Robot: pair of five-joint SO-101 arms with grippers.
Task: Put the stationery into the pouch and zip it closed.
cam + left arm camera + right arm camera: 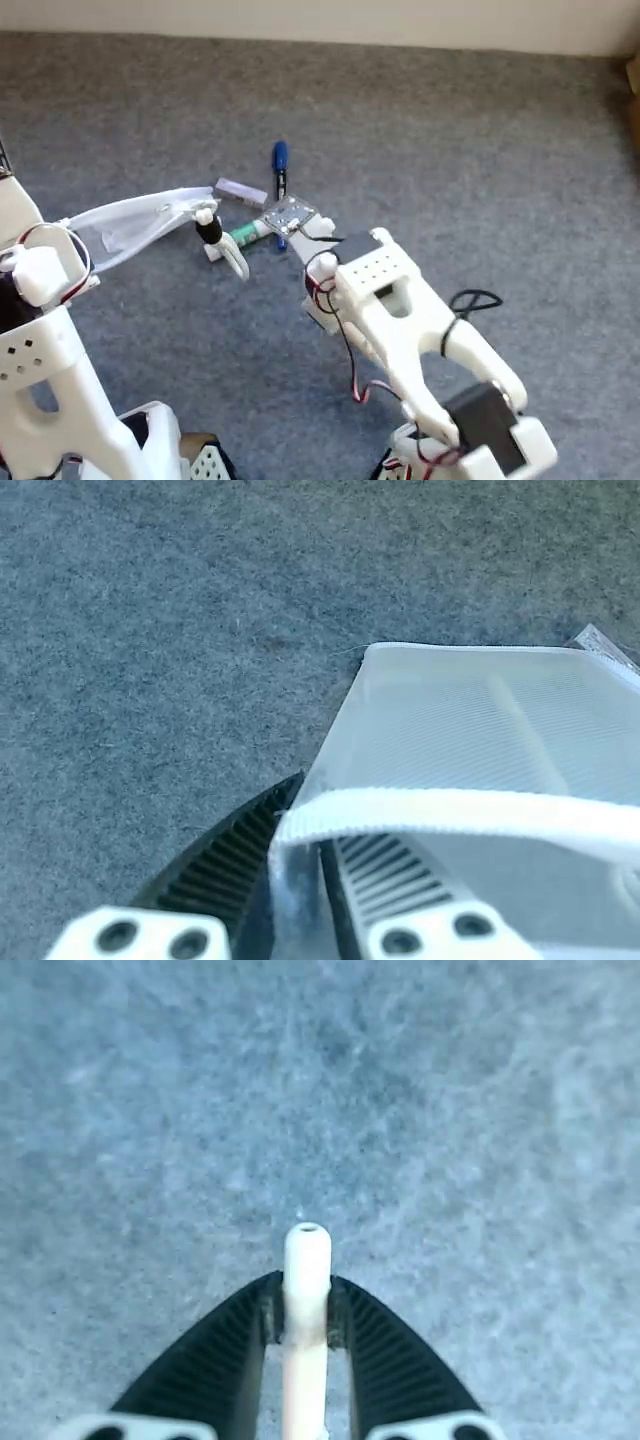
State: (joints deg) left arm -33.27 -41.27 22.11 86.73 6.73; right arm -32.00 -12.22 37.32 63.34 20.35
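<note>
The right gripper [305, 1285] was clamped narrowly on a white stick [305, 1248], a thin round piece of stationery lying along the line of the jaws. Its blunt tip poked out just past the black fingertips [240, 1335]. From the right wrist view alone I could not tell whether it was a pen or a marker. Seen from above, the right gripper sat clear of the free end of the pouch [480, 730]. The left gripper [310, 830] was closed on the pouch's near edge, with the translucent mesh pinched between its ribbed black pads. The white zipper band ran across just beyond the jaws. The pouch stretched from there in a long, slightly raised strip across the grey carpeted table [450, 130] toward the right arm. A green marker [245, 235] lay to the left of the right arm's wrist. A blue pen [280, 160] lay beside it, pointing away from the arms, with its lower end passing under the wrist. A small grey block [238, 190] rested just past the pouch's free end, close to the blue pen.
</note>
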